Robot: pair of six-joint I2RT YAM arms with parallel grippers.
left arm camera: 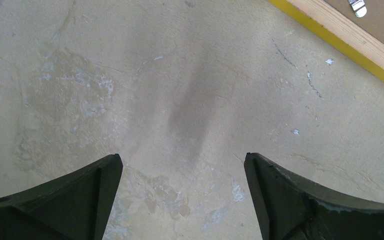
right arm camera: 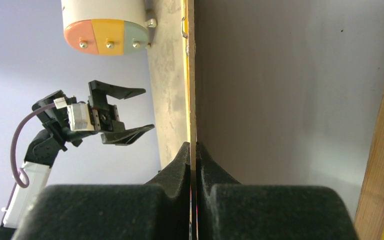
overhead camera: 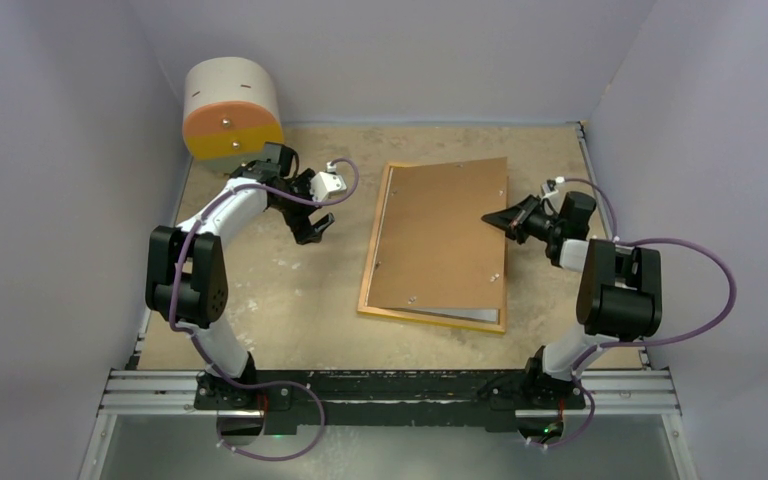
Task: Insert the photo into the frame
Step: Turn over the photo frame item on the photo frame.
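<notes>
Right gripper (overhead camera: 490, 217) pinches the brown board's (overhead camera: 440, 235) right edge, holding it skewed and raised over the frame (left arm camera: 350, 37), which lies face down at centre (a pale sheet (right arm camera: 290, 100) shows inside; whether it is the photo, I cannot tell). Left gripper (overhead camera: 315, 228) hangs just beside the frame, jaws spread wide, holding nothing.

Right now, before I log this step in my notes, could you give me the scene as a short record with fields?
frame: flat on the table, wood-coloured back rim up
backing board: askew over the frame, right edge raised
right gripper: shut on the backing board's right edge
left gripper: open, holding nothing, over bare table left of the frame
photo: cannot tell; only a pale strip shows under the board's near edge
</notes>
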